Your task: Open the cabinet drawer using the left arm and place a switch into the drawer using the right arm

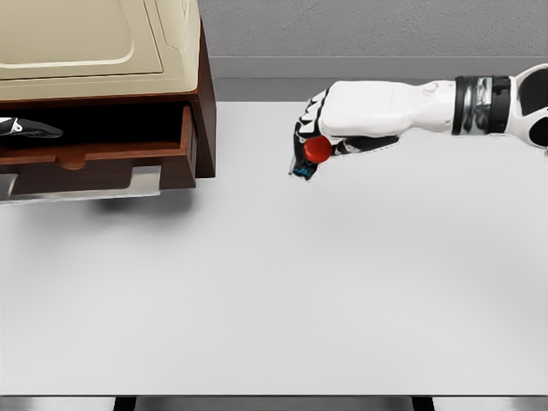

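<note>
The right hand [321, 137] is clamped on the switch [313, 152], up in the air at three o'clock from the open drawer [128, 158]. The switch looks small, light and hard, so hold its sides. I cannot tell about the left hand [30, 128].

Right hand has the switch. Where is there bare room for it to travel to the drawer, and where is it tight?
The white table is bare between the right hand, holding the switch, and the cabinet, and across the front. It is tight at the open drawer: the left hand sits at its left end, under the cabinet top.
</note>
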Motion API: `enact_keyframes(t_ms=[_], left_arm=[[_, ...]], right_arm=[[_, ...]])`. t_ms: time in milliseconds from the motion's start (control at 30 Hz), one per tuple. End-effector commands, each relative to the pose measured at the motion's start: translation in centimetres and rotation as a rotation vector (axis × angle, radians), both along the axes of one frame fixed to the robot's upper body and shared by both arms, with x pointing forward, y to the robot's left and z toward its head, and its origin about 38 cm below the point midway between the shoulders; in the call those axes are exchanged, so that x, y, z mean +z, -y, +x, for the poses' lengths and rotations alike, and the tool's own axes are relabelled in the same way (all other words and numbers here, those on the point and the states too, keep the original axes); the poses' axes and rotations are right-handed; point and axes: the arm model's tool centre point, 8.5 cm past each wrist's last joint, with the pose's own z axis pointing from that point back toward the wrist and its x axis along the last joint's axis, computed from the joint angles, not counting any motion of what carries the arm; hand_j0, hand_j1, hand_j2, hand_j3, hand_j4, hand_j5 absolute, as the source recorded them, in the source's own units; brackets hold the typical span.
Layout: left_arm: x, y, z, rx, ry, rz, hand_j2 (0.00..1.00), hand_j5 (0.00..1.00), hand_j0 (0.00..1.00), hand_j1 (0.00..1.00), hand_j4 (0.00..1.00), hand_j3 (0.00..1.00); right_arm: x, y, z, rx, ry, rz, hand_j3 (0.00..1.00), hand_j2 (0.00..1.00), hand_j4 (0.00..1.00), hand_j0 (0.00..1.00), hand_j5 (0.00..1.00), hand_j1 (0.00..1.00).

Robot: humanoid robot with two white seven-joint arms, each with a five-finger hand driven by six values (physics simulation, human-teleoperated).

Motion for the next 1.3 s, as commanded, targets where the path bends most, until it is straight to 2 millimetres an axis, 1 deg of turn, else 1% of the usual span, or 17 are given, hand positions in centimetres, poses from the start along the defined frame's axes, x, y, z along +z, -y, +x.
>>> enact_keyframes(t_ms=[0,100,267,367,433,500,567,600,633,733,767,833,1067,1167,1200,1233,1267], left_arm=[[0.1,0.0,0.0,0.002,-0.001,-0.004,1.00,1.00,1.00,1.00,1.00,1.00],[0.0,0.0,0.0,0.003,-0.002,-0.003,1.00,1.00,1.00,1.00,1.00,1.00],[0.1,0.0,0.0,0.002,-0.001,-0.004,1.00,1.00,1.00,1.00,1.00,1.00],[0.1,0.0,0.0,0.002,-0.001,-0.004,1.00,1.00,1.00,1.00,1.00,1.00],[0.1,0.0,0.0,0.002,-0.001,-0.004,1.00,1.00,1.00,1.00,1.00,1.00],[0.1,0.0,0.0,0.002,-0.001,-0.004,1.00,1.00,1.00,1.00,1.00,1.00],[0.1,0.0,0.0,0.002,-0.001,-0.004,1.00,1.00,1.00,1.00,1.00,1.00],[0.1,0.0,0.0,0.002,-0.001,-0.004,1.00,1.00,1.00,1.00,1.00,1.00],[0.1,0.0,0.0,0.002,-0.001,-0.004,1.00,1.00,1.00,1.00,1.00,1.00],[0.0,0.0,0.0,0.001,-0.002,-0.002,1.00,1.00,1.00,1.00,1.00,1.00],[0.0,0.0,0.0,0.001,-0.002,-0.002,1.00,1.00,1.00,1.00,1.00,1.00],[0.0,0.0,0.0,0.001,-0.001,0.000,1.00,1.00,1.00,1.00,1.00,1.00],[0.0,0.0,0.0,0.001,-0.001,0.000,1.00,1.00,1.00,1.00,1.00,1.00],[-0.1,-0.1,0.0,0.002,-0.001,0.001,1.00,1.00,1.00,1.00,1.00,1.00],[0.0,-0.1,0.1,0.005,-0.001,0.000,1.00,1.00,1.00,1.00,1.00,1.00],[0.0,-0.2,0.1,0.007,-0.001,0.002,1.00,1.00,1.00,1.00,1.00,1.00],[0.0,-0.2,0.1,0.007,-0.001,0.000,1.00,1.00,1.00,1.00,1.00,1.00]], right_arm=[[-0.4,-1.3,0.6,0.009,-0.025,0.026,0.50,0.50,0.50,0.50,0.50,0.50],[0.8,-3.7,1.3,0.044,-0.008,0.050,0.50,0.50,0.50,0.50,0.50,0.50],[1.9,-6.8,2.7,0.066,-0.009,0.077,0.51,0.51,0.51,0.51,0.51,0.51],[3.2,-9.2,2.6,0.109,0.009,0.099,0.51,0.51,0.51,0.51,0.51,0.51],[4.4,-12.1,2.5,0.153,0.021,0.100,0.52,0.52,0.52,0.52,0.52,0.52],[4.9,-15.5,3.3,0.173,0.004,0.099,0.52,0.52,0.52,0.52,0.52,0.52],[6.1,-19.1,3.6,0.196,0.002,0.099,0.53,0.53,0.53,0.53,0.53,0.53],[6.3,-20.7,3.8,0.200,-0.009,0.101,0.53,0.53,0.53,0.53,0.53,0.53],[5.9,-21.6,3.7,0.204,-0.022,0.096,0.53,0.53,0.53,0.53,0.53,0.53],[4.6,-22.0,5.4,0.147,-0.066,0.085,0.53,0.53,0.53,0.53,0.53,0.53],[4.0,-22.6,6.0,0.126,-0.090,0.084,0.53,0.53,0.53,0.53,0.53,0.53],[4.3,-22.9,6.3,0.117,-0.090,0.082,0.53,0.53,0.53,0.53,0.53,0.53],[3.9,-21.1,8.6,0.023,-0.089,0.045,0.54,0.54,0.54,0.54,0.54,0.54],[3.8,-21.1,8.6,0.021,-0.082,0.036,0.54,0.54,0.54,0.54,0.54,0.54],[3.6,-21.1,8.7,0.014,-0.068,0.015,0.57,0.57,0.57,0.57,0.57,0.57],[3.4,-21.1,8.7,0.010,-0.058,0.000,0.63,0.63,0.63,0.63,0.63,0.63],[3.3,-21.0,8.8,0.004,-0.037,-0.026,0.76,0.76,0.76,0.76,0.76,0.76]])
